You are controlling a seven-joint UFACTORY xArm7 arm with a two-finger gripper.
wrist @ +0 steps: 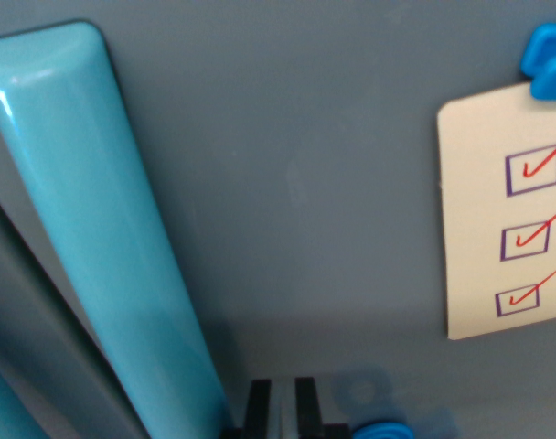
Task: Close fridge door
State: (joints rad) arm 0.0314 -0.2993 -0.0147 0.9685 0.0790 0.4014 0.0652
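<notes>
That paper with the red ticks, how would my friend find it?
Look at the big grey-blue fridge door with the long turquoise handle. Far to the wrist view's right hangs a cream paper checklist under a blue magnet clip. Only it shows purple boxes with red ticks.

Tool fingers together near grey fridge door, beside teal handle; checklist right.

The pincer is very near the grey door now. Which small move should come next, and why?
Probably a short, steady push straight forward into the door panel. The pincer sits at the panel's face beside the teal handle, fingers close together, gripping nothing, so pressing looks more fitting than pulling. The wrist view does not show whether the door is already shut.
</notes>
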